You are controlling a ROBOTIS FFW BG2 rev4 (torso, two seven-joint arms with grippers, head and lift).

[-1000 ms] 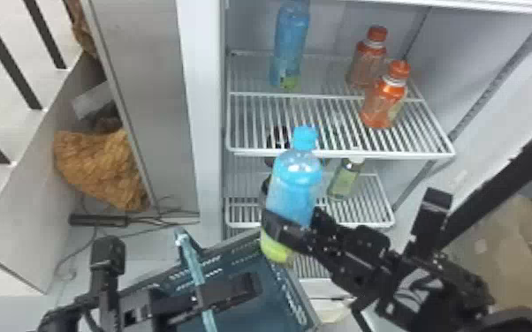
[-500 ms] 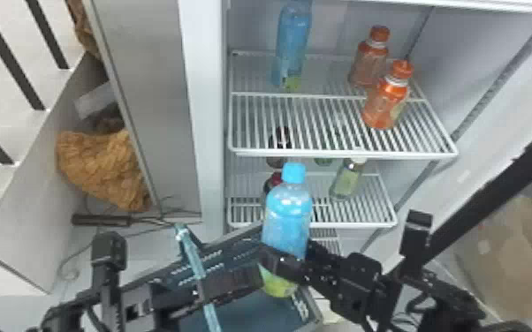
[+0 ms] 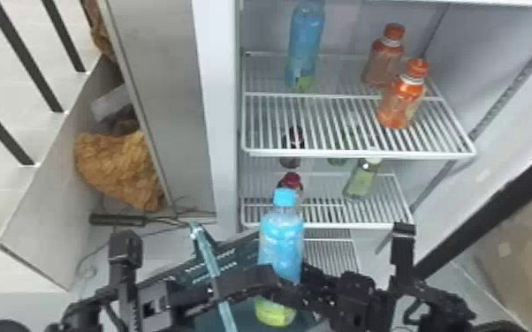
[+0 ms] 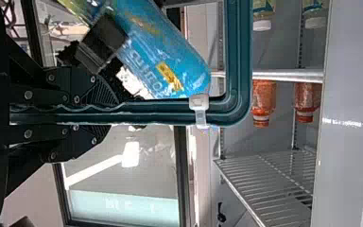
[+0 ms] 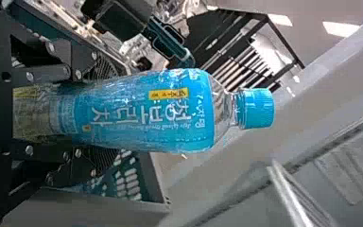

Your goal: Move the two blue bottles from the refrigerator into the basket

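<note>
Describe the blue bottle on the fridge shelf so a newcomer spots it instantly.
In the head view, find the open refrigerator, then its uppermost visible wire shelf. The blue bottle stands back left, taller than the two orange bottles to its right.

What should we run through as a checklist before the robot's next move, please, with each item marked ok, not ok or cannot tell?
1. Right gripper closed on the held bottle: ok, fingers on both sides of its lower part.
2. Held bottle upright and capped: ok, cap on top.
3. Left gripper closed on the handle: ok.
4. Handle free of the held bottle: cannot tell, they overlap in the left wrist view.
5. Basket fully under the held bottle: cannot tell, the arms hide much of it.
6. Both blue bottles out of the refrigerator: not ok, the second bottle stands on the upper shelf.
</note>
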